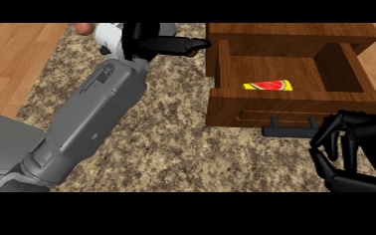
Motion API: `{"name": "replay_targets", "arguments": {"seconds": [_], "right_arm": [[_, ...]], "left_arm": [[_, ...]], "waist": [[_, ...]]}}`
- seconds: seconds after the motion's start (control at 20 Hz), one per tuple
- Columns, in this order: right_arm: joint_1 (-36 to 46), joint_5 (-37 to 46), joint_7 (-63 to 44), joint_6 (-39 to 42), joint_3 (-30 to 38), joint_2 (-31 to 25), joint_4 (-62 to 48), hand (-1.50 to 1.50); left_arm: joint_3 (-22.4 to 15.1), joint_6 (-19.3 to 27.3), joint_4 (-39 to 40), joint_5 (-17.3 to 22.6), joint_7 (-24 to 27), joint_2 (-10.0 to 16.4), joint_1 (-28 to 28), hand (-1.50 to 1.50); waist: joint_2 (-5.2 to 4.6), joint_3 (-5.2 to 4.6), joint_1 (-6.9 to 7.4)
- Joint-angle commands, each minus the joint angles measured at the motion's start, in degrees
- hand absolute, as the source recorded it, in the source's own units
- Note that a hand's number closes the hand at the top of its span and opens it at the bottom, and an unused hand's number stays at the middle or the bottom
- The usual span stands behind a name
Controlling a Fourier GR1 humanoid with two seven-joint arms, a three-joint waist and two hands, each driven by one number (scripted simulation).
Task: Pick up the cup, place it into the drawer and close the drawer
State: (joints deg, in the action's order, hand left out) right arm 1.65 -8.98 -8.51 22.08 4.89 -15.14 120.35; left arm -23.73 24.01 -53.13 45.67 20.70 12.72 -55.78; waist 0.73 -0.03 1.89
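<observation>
The cup (268, 85), yellow with a red and green pattern, lies on its side inside the open wooden drawer (228, 69), near its front wall. My left hand (165, 44) is stretched out at the top of the view, just left of the drawer's back left corner. Its thumb is straight, points right and holds nothing. At the lower right my right hand (343, 147) hangs with spread, relaxed fingers. It is right beside the right end of the drawer's dark handle (290, 129), and I cannot tell whether it touches it.
The drawer sticks out over a speckled brown counter top (183, 144). A wooden surface (26, 64) runs along the left. A small pinkish thing (84, 28) shows at the top edge beside my left wrist.
</observation>
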Motion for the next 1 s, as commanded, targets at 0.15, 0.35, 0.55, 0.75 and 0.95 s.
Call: {"name": "replay_targets", "arguments": {"seconds": [0.15, 0.35, 0.55, 0.75, 0.95], "right_arm": [[-1.5, 7.5, -3.9, -1.5, -3.5, 0.2, 2.9, 1.5], [-0.3, 17.1, 5.1, -2.3, -5.8, 1.2, -7.1, 1.5], [0.5, 27.5, 10.4, -0.9, -10.4, -3.2, -9.3, 1.5], [2.1, 37.8, 14.2, -3.1, -13.9, -6.3, -13.3, 1.5], [3.5, 47.4, 18.0, -10.6, -19.5, -2.5, -22.8, 1.5]], "left_arm": [[1.2, -0.2, -20.9, 0.9, -5.0, 11.0, 16.9, -1.5], [3.8, -7.0, -22.8, 2.2, -1.1, 13.6, 26.9, -1.5], [4.3, -5.4, -28.4, 1.9, -2.7, 14.9, 30.6, -1.5], [7.0, -11.0, -28.5, 2.9, 0.3, 16.7, 35.3, -1.5], [8.8, -13.1, -31.8, 2.4, 0.9, 18.5, 41.3, -1.5]], "waist": [[-0.06, -0.02, 0.03], [-0.69, 0.01, -0.33], [-0.52, 0.03, -0.08], [-0.73, 0.01, -0.57], [-0.77, 0.05, -0.68]]}}
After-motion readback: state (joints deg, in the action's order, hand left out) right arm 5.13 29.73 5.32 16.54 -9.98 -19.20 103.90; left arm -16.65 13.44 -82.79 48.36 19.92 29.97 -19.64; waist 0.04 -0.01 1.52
